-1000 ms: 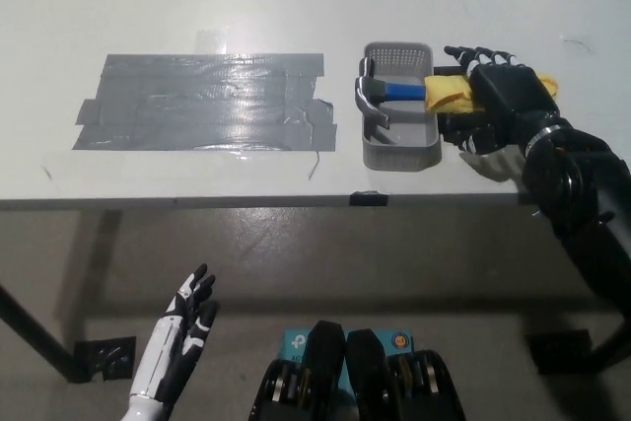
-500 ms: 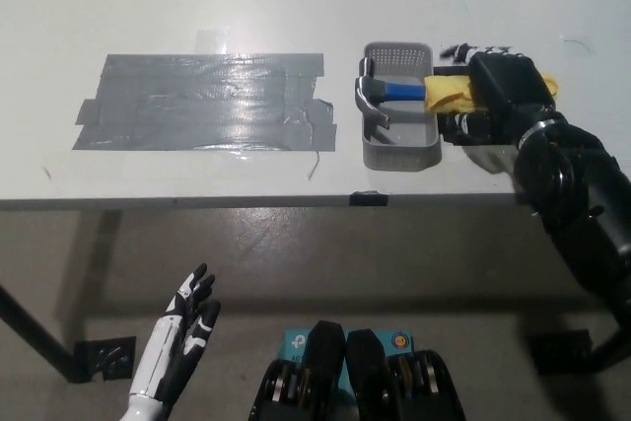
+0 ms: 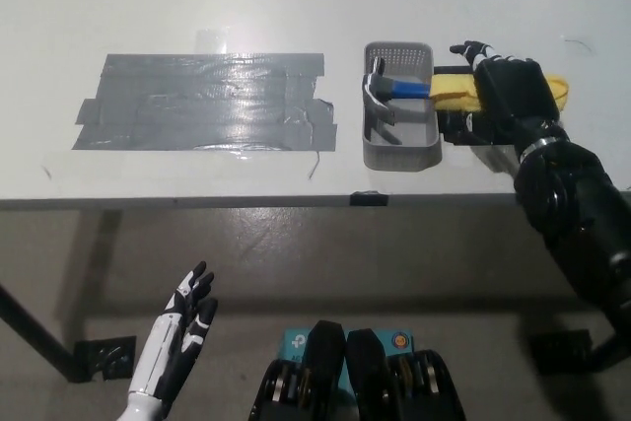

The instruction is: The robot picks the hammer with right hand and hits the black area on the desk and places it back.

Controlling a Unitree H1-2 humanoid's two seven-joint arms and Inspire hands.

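A white desk takes up the top half of the view. A big patch of dark tape is stuck flat on it, left of centre. Just right of the tape, a grey basket is set near the front edge. The black right hand is seen just beside the basket's right wall, laid over the yellow grip of the hammer; fingers look wrapped around the grip, though how tight can't really be made out. The hammer is propped across the basket's right rim, its metal head over the inside, blue neck at the rim, yellow end sticking out past the hand. The white left hand is parked below desk level at lower left, fingers spread, nothing held.
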